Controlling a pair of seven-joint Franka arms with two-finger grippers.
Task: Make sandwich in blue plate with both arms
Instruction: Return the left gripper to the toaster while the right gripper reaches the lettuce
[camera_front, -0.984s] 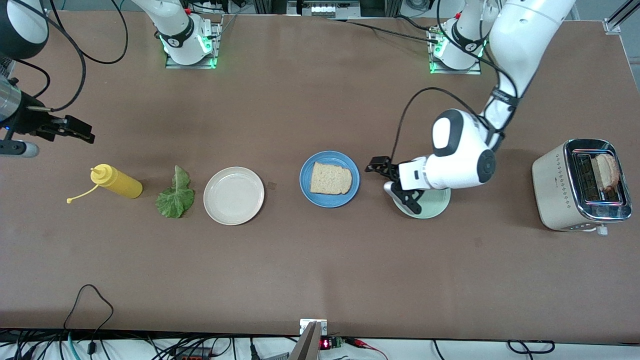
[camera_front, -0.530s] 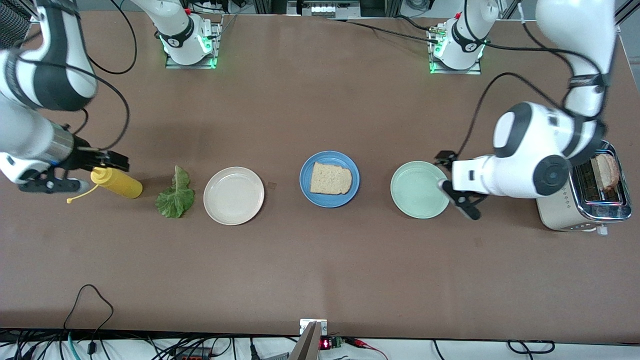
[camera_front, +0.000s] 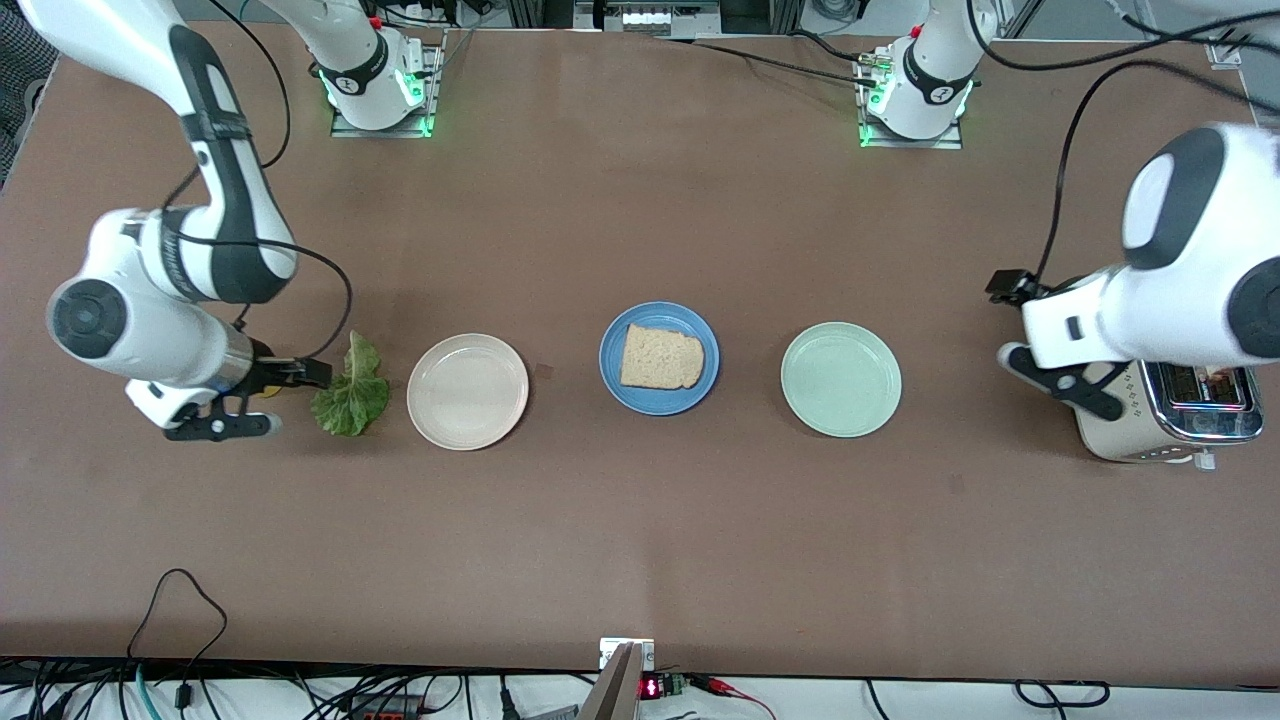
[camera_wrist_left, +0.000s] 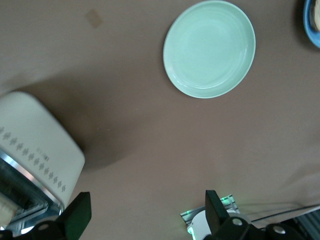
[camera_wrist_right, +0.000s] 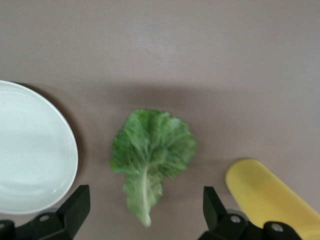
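Brown bench (camera_front: 640, 540) with three plates in a row across the middle: beige plate (camera_front: 467, 391) toward the right arm's end, blue plate (camera_front: 659, 358) in the centre, mint-green plate (camera_front: 841, 379) toward the left arm's end. Blue plate holds one bread slice (camera_front: 661, 357), lying flat, nothing on top of it; the other two plates are bare. Lettuce leaf (camera_front: 350, 389) lies flat on the bench just beside the beige plate, on the side toward the right arm's end, not touching it as far as the right wrist view shows. Right gripper (camera_front: 255, 398) hangs over the bench next to the leaf, above the yellow squeeze bottle (camera_wrist_right: 267, 199), which the front view mostly hides under the arm; jaws spread wide, nothing between them, the leaf (camera_wrist_right: 151, 155) sits between the two fingertips in the wrist view but lower down, untouched. Toaster (camera_front: 1165, 410) stands at the left arm's end of the bench, a second bread slice in its slot, mostly covered by the arm. Left gripper (camera_front: 1045, 335) is over the bench at the toaster's edge, between the toaster and the mint-green plate, jaws wide apart and empty. No sandwich assembled yet: just the single slice on the blue plate.
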